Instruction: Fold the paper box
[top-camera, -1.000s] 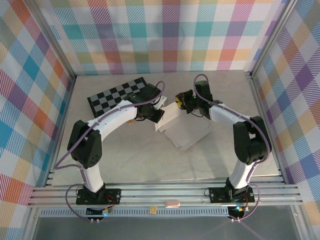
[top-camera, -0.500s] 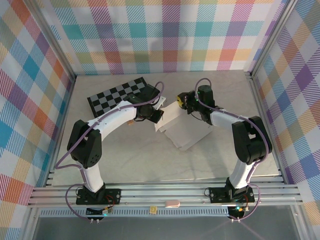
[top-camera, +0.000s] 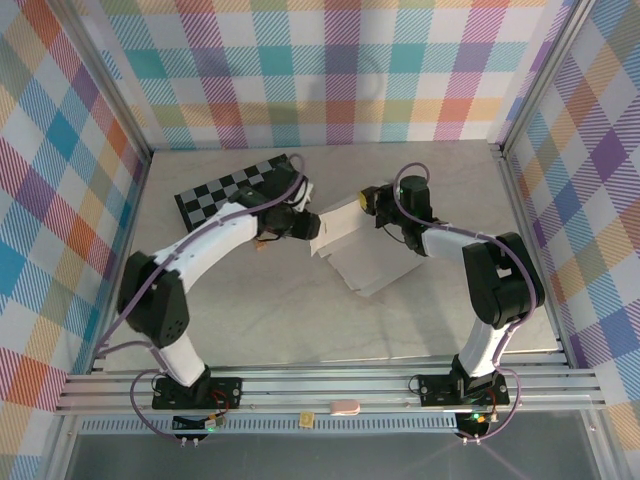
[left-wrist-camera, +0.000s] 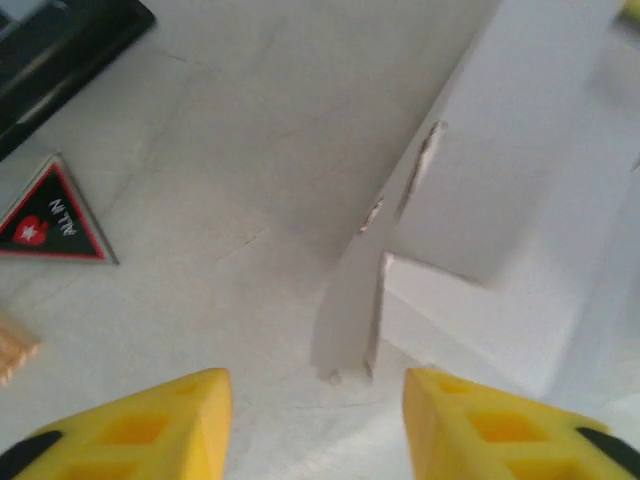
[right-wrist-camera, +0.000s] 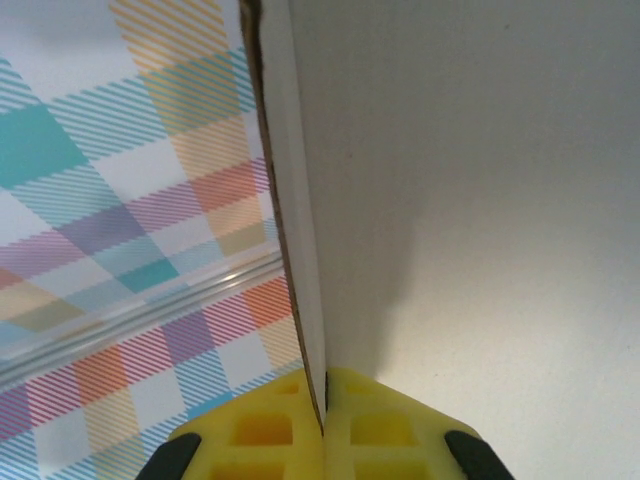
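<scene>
Top external view: white paper box (top-camera: 365, 255) lies partly folded between the two grippers, one flap raised.
Its raised panel stands on edge at the right gripper (top-camera: 367, 201), and on the right wrist camera that thin cardboard edge (right-wrist-camera: 300, 250) runs straight down into the right gripper (right-wrist-camera: 322, 405), whose yellow fingers (right-wrist-camera: 255, 430) are pressed together on it. The left gripper (top-camera: 303, 224) sits just off the box's left side; on its wrist camera the box (left-wrist-camera: 520, 180) lies ahead and to the right of the left gripper (left-wrist-camera: 312, 400), whose jaws stand apart with bare table (left-wrist-camera: 220, 180) between them. Ahead-left of it lie a triangular sticker (left-wrist-camera: 45, 220) and the checkered board (top-camera: 235, 190).
</scene>
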